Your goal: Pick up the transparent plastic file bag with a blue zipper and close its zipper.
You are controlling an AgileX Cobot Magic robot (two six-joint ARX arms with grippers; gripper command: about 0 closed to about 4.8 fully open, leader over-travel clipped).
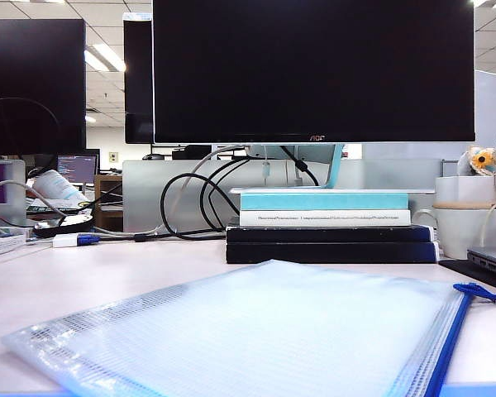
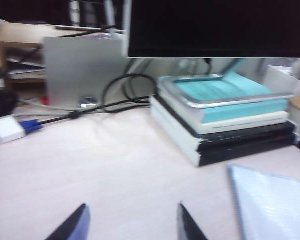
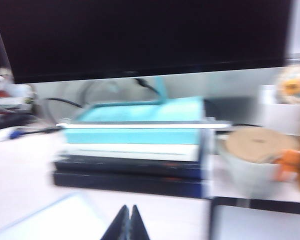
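Exterior view: the file bag [image 1: 248, 335] lies flat on the desk [image 1: 107, 273], its zipper [image 1: 448, 343] along the edge at 3 o'clock — no gripper shows.

Left wrist view: left gripper [image 2: 132, 222] hangs over bare desk, jaws apart and empty, the bag at 3 o'clock.

Right wrist view: right gripper [image 3: 126, 225] — jaws pressed together, holding nothing, the bag's corner at 9 o'clock.

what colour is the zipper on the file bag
Bright blue zipper along the file bag edge; clearest in the exterior view.

translucent mesh file bag [image 1: 256, 331] flat on desk, blue zipper [image 1: 448, 341] along edge
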